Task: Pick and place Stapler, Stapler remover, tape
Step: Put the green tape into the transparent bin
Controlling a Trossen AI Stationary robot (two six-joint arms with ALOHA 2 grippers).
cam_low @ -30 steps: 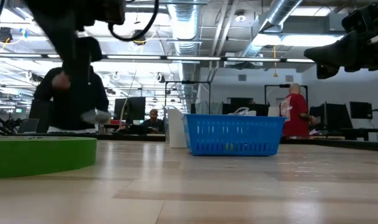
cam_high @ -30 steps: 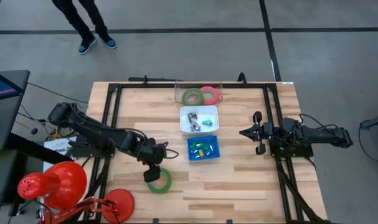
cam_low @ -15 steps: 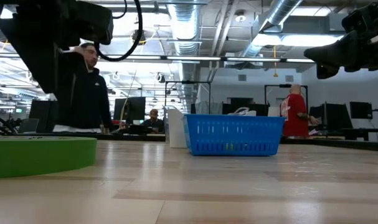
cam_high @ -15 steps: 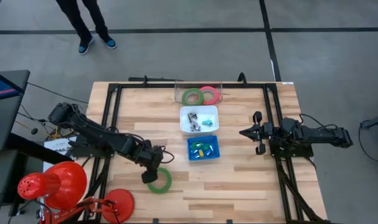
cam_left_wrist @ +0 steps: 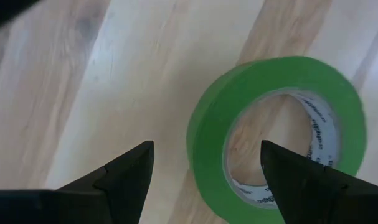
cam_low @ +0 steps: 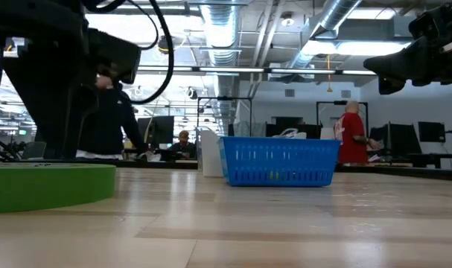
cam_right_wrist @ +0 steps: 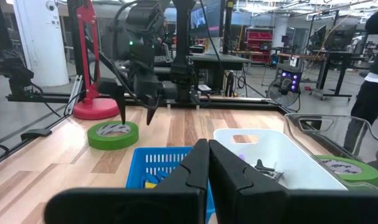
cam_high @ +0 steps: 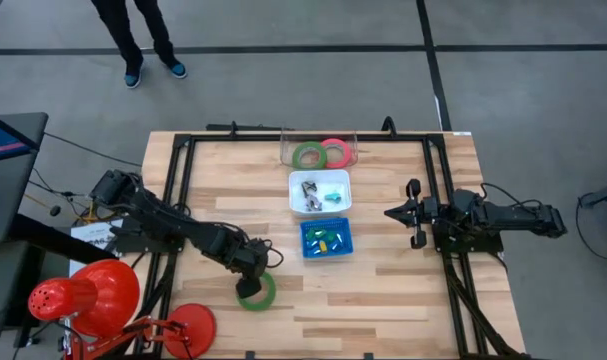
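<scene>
While the left gripper (cam_high: 245, 287) hangs with fingers spread over the green tape ring (cam_high: 255, 291) at the high view's lower centre, the right gripper (cam_high: 393, 213) waits closed at right.

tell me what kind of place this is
Probably a robotics lab or workshop in an open industrial hall: bare ducts run along the ceiling, desks with monitors fill the background, and a wooden table carries two robot arms.

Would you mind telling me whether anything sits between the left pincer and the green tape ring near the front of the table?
Nothing visible does: the left pincer, open, hangs just over the green tape ring, with only bare table around it.
</scene>
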